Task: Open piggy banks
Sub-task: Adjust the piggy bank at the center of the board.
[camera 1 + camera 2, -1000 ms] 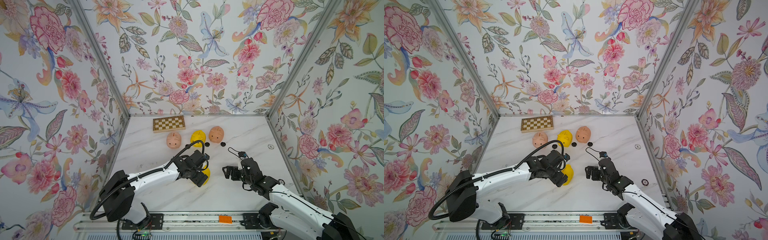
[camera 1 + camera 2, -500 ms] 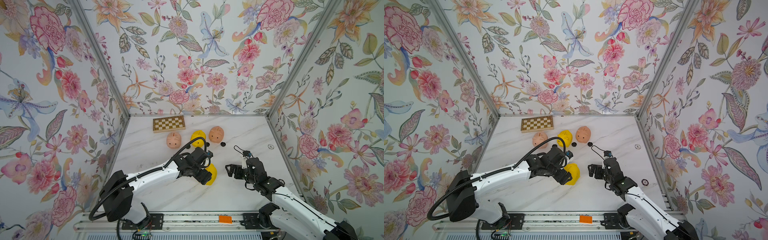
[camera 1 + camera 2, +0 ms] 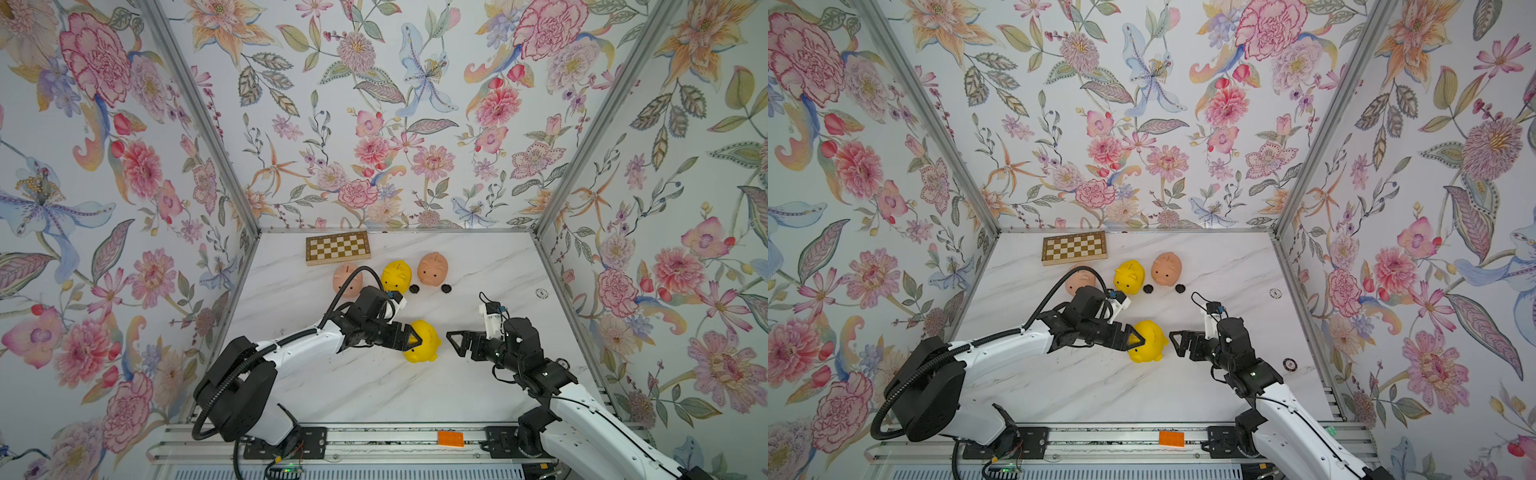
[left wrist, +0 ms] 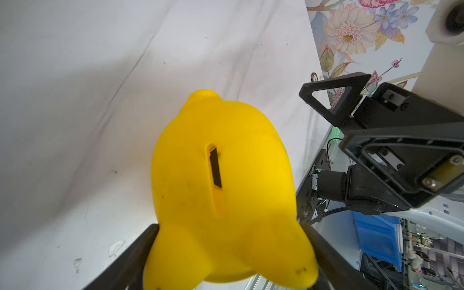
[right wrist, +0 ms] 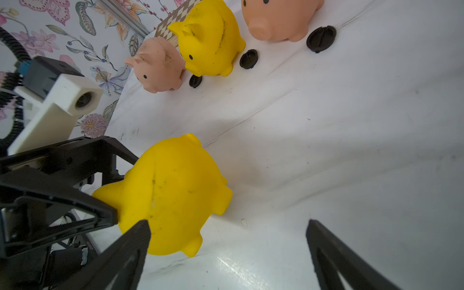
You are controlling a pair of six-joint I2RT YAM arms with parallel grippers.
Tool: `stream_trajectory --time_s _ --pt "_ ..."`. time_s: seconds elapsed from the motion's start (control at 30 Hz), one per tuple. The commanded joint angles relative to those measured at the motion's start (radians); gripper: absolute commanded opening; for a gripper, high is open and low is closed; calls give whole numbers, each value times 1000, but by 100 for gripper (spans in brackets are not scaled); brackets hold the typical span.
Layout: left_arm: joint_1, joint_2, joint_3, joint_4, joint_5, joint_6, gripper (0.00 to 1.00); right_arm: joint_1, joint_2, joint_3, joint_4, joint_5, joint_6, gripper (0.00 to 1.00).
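Clamped in left gripper (image 3: 412, 337), mid desk (image 3: 374, 386): yellow piggy bank (image 3: 426, 343); coin slot (image 4: 215, 170) shown by left wrist only, inside dark. Just beside, right gripper (image 3: 454, 343) spread wide. From right wrist alone, three loose plugs (image 5: 248, 59) by far piggy banks (image 5: 278, 20).

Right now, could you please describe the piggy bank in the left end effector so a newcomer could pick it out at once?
On the marble table, three pigs stand in a row before the chessboard at the back wall. Nearer the front, alone, is the yellow piggy bank, tipped on its side in the left end effector; the other yellow pig stands upright in that row.
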Motion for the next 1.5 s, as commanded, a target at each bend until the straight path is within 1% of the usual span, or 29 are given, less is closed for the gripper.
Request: stream_trajectory --time_s 0.0,0.07,0.1,0.13,0.23,0.47,0.63,0.9,1.07,1.2,1.37,1.47 --pt "20 -61 -52 146 94 -97 80 -4 -7 -34 79 -78 44 99" --pt "29 -76 -79 174 95 -118 82 4 -10 -44 106 -108 60 99" --pt "35 -85 -87 175 89 -118 86 12 -14 -48 115 -108 68 99" --pt "36 -92 -95 168 80 -115 92 18 -18 -52 123 -107 72 99" --pt "46 -104 -113 161 63 -107 99 35 -20 -58 134 -101 76 99" --pt "66 -105 -127 141 42 -75 99 67 15 -73 163 -84 105 99" --pt "67 -99 -127 133 39 -46 99 123 23 -89 167 -38 124 99" --pt "79 -72 -116 122 45 -11 99 197 58 -106 212 3 165 99" --pt "79 -76 -115 111 -17 21 99 239 113 -109 264 25 192 98" --pt "77 -79 -124 164 -39 46 99 252 149 -124 309 53 217 96" --pt "68 -40 -96 172 -53 105 99 257 162 -146 341 81 229 89" --pt "60 -12 -84 187 -76 123 99 268 163 -163 372 90 212 82"
